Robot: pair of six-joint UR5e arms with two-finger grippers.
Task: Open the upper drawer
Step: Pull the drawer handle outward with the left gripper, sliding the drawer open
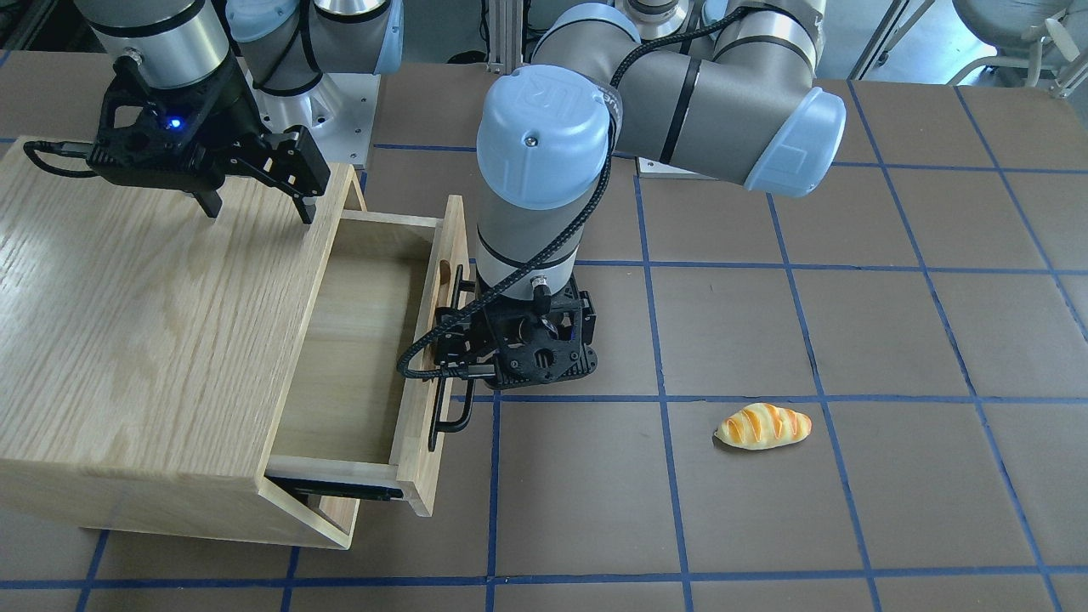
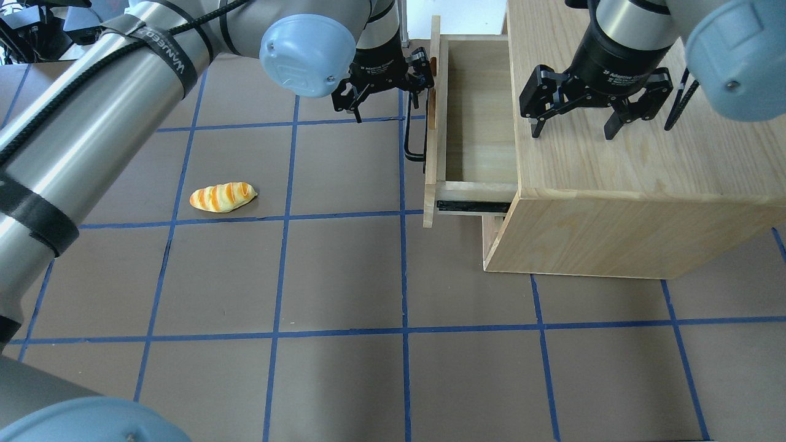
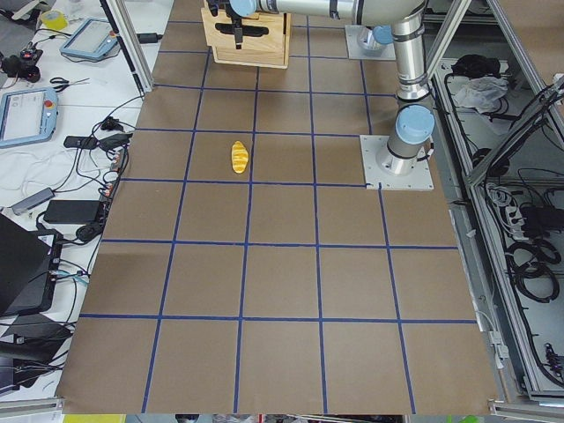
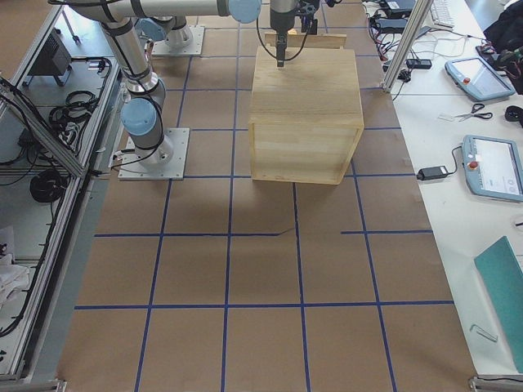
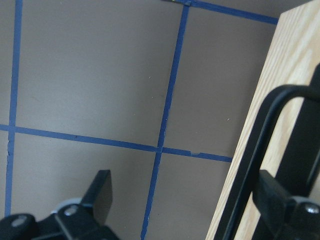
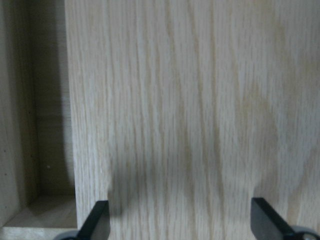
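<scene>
The upper drawer (image 1: 418, 459) is pulled well out of the oak cabinet (image 1: 127, 323), and its empty inside shows in the overhead view (image 2: 479, 110). Its black bar handle (image 2: 408, 138) runs along the front panel. My left gripper (image 2: 390, 101) is open and points down right at the drawer front. In the left wrist view the handle (image 5: 255, 150) passes between the spread fingers (image 5: 100, 195), close to the right one. My right gripper (image 2: 574, 132) is open and empty, just above the cabinet top (image 6: 190, 100).
A toy bread roll (image 1: 763, 425) lies on the brown table, well away from the drawer; it also shows in the overhead view (image 2: 222, 197). Blue tape lines grid the table. The cabinet stands in front of my right arm.
</scene>
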